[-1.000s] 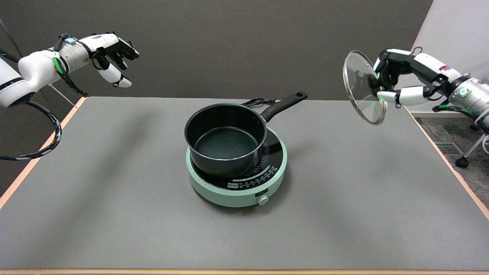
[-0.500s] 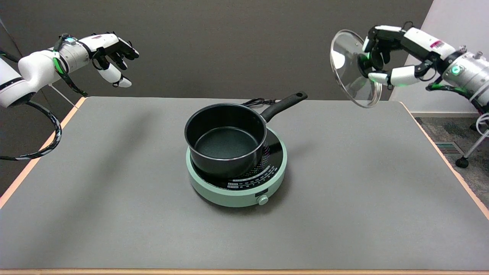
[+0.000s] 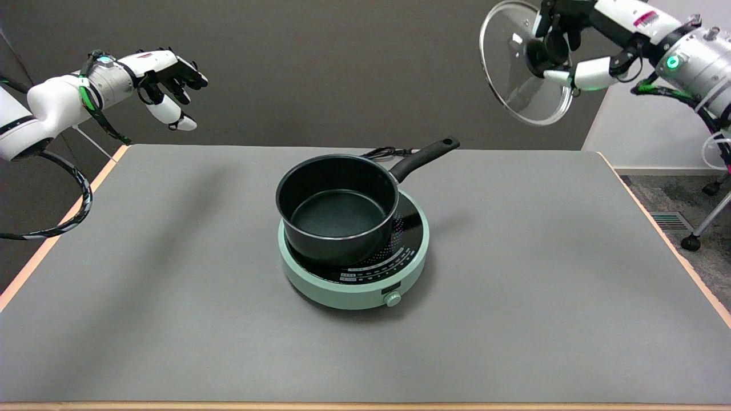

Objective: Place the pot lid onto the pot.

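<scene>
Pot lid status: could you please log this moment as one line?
right hand: holds pot lid aloft, tilted | pot: open, on cooker

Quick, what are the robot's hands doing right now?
Right hand: holding the glass pot lid by its knob, up in the air.
Left hand: holding nothing, fingers loosely curled.

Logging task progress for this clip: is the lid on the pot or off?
Off. The right hand holds the glass lid tilted in the air, up and right of the open, empty pot.
</scene>
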Controlling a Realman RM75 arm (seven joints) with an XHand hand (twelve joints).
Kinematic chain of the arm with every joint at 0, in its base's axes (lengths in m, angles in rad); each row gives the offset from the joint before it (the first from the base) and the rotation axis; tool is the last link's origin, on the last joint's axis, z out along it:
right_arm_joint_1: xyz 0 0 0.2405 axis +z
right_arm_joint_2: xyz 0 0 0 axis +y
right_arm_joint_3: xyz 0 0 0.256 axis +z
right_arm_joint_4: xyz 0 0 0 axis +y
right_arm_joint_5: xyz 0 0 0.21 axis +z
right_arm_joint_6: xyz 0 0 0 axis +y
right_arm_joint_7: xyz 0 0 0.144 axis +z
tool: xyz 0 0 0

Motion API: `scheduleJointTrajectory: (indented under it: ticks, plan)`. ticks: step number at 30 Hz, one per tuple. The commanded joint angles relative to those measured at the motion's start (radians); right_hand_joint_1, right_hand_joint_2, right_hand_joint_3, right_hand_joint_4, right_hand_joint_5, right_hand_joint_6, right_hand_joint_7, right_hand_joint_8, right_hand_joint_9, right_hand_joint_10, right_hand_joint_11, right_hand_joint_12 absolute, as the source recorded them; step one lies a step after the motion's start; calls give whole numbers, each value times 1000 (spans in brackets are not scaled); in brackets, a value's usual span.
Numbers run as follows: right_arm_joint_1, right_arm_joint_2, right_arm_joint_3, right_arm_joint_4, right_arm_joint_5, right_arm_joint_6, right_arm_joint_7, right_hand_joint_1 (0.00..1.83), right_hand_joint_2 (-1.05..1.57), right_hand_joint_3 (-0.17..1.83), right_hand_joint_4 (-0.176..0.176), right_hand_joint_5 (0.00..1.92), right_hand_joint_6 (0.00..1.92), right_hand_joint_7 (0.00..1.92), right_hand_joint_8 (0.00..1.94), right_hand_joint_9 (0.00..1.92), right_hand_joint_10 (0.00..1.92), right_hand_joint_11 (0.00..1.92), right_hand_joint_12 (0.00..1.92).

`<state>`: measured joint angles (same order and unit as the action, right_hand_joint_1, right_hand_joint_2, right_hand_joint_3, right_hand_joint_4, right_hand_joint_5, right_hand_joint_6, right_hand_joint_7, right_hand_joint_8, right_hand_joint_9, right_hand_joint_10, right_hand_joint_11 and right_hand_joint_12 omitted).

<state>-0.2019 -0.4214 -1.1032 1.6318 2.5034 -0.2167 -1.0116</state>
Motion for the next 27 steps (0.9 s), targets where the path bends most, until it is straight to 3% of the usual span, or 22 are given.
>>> scheduleJointTrajectory:
  ticks: [1,27]
  plan:
    - [13,106,-85,178,-25,290,2,1312,989,587,164,401,1529,706,1598,562,1921,-1,1921]
    - [11,98,-142,191,-32,287,2,1315,986,581,166,416,1525,714,1584,576,1921,-1,1921]
